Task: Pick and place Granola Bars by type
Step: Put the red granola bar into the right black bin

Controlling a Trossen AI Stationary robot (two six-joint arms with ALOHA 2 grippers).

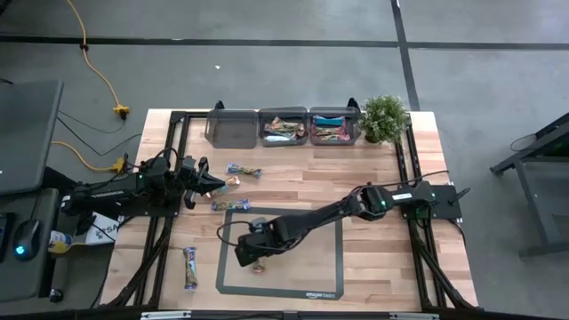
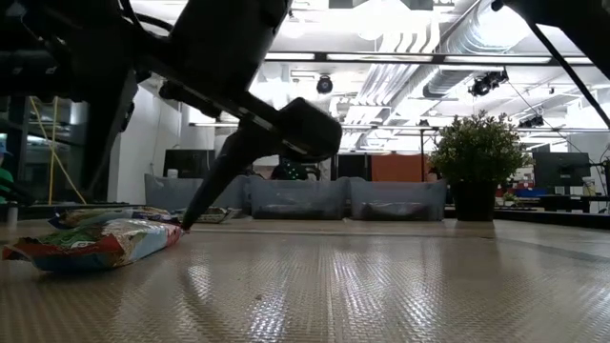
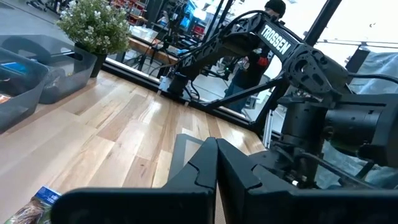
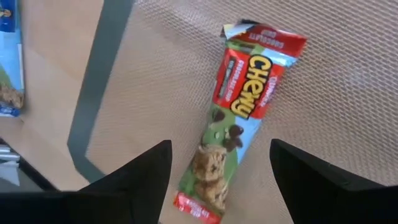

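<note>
Jaws wide over red-labelled bar (image 4: 233,134) on mat (image 1: 329,267), nothing gripped; two bins (image 1: 309,126) part-filled, several bars loose on bench (image 1: 373,258).

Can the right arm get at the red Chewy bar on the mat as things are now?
Probably yes. The right gripper hangs open directly over the red Chewy bar, which lies alone on the mat, with nothing between its fingers and the wrapper.
</note>
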